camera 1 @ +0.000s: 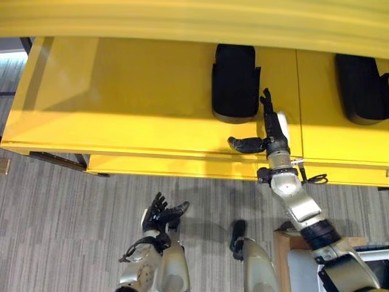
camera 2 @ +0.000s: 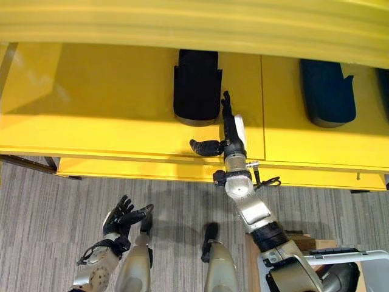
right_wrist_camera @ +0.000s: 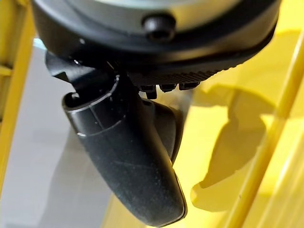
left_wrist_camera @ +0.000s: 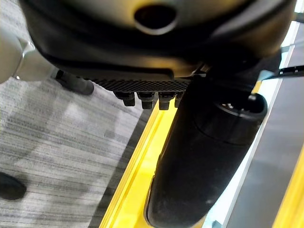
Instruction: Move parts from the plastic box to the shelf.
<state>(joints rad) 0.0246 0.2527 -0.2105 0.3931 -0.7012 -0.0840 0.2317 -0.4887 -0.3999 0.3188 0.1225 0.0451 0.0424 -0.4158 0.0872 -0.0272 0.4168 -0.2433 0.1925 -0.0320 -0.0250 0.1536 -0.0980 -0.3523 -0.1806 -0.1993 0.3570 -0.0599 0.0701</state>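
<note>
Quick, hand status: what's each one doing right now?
Left hand: open, empty, over the floor.
Right hand: open, fingers straight, over the yellow shelf beside a black part, not gripping it.

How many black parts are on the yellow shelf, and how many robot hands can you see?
Black parts on the yellow shelf: 3, one by the right hand and two farther right.
Robot hands: 2, the right hand over the shelf and the left hand above the floor.
Total: 5

shelf [camera 1: 152,91]: no readable text; plain yellow
parts [camera 1: 234,82]: no labels or numbers i can make out
</note>
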